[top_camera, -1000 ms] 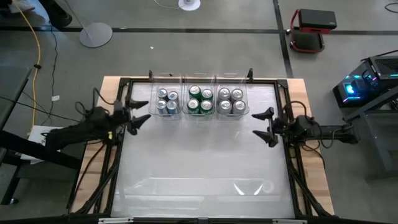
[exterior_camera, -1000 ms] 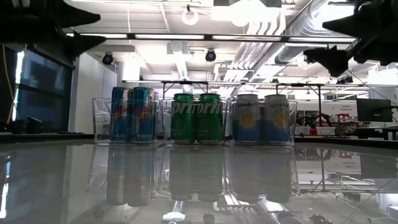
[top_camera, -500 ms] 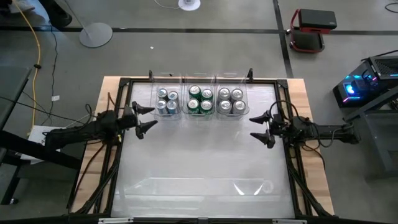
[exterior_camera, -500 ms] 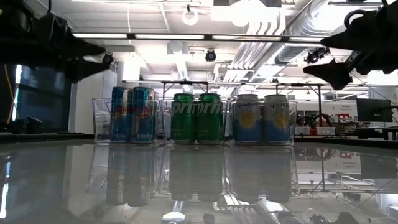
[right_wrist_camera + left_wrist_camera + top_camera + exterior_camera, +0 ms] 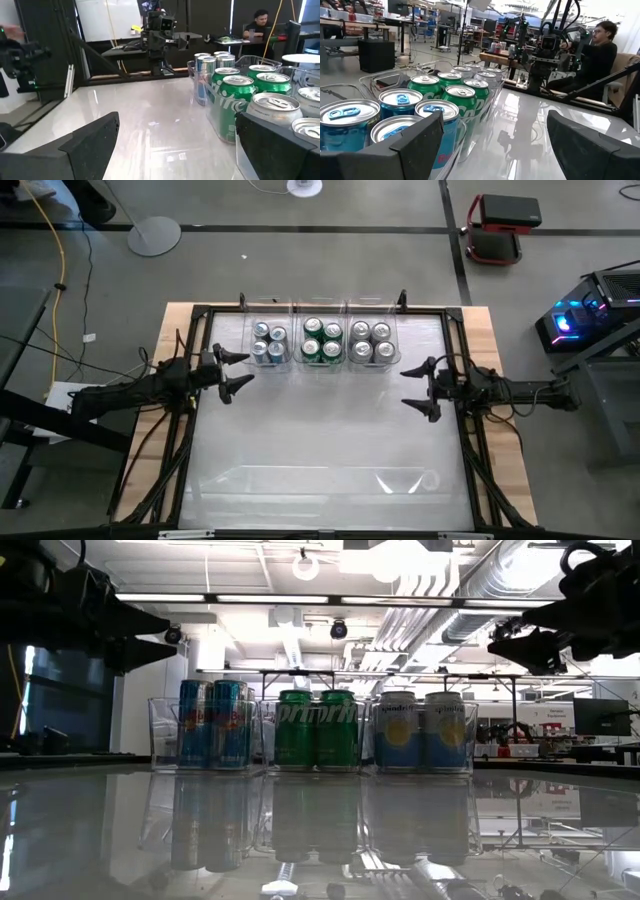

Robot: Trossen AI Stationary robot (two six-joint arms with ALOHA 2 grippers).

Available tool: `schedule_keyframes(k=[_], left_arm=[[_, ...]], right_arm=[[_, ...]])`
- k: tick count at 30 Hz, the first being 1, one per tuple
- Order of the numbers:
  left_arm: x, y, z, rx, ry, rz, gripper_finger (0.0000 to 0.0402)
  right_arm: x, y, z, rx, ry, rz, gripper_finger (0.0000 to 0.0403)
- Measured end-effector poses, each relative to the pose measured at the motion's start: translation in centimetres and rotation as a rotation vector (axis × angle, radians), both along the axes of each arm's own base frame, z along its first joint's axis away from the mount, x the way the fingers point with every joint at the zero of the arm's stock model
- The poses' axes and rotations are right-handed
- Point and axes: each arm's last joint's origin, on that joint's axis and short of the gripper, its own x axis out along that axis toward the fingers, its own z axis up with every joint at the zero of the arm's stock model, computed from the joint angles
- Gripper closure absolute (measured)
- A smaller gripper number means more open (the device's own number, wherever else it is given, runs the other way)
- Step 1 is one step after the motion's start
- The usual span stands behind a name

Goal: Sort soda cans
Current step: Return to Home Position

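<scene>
- Neatly, twelve small cylindrical metal cans (image 5: pixel 321 340) with silver pull-tab tops stand upright in three clear rectangular plastic bins (image 5: pixel 323 308). The bins sit side by side at the upper middle of the high view.
- Seen from the low view, four blue-sided cans (image 5: pixel 212 724) fill the left bin, four green-sided cans (image 5: pixel 317 730) the middle one and four silver-grey cans (image 5: pixel 424 732) the right one.
- Green sides carry white lettering starting "Sp", and the silver-grey sides show a yellow disc. Other writing is too small to read.
- Left jaws, at the high view's left centre on the dark left arm (image 5: pixel 130 392), gape wide and hold nothing. Right jaws, at right centre on the dark right arm (image 5: pixel 520 392), are likewise wide apart and empty.
- Glossy pale tabletop (image 5: pixel 320 430) mirrors the cans, and it has a wooden edge (image 5: pixel 484 330).
- Grey floor lies around the table, and white ducts and strip lights hang overhead.
</scene>
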Motion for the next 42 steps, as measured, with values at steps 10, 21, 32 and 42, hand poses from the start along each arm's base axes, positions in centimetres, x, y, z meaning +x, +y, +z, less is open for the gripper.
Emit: schedule_keyframes(k=[10, 21, 32, 42], left_arm=[[-0.1, -0.6, 0.3, 0.004, -0.032, -0.05, 0.0069], [-0.1, -0.9, 0.3, 0.004, -0.031, -0.08, 0.0069], [0.0, -1.2, 0.3, 0.003, -0.031, -0.114, 0.0069], [-0.1, -1.6, 0.8, -0.013, -0.068, -0.136, 0.0069]], right_arm=[[0.0, 0.0, 0.0, -0.029, 0.005, 0.002, 0.0018], [0.0, 0.0, 0.0, -0.034, 0.006, 0.002, 0.0018], [0.0, 0.0, 0.0, -0.034, 0.005, 0.002, 0.0018], [0.0, 0.0, 0.0, -0.034, 0.006, 0.002, 0.0018]])
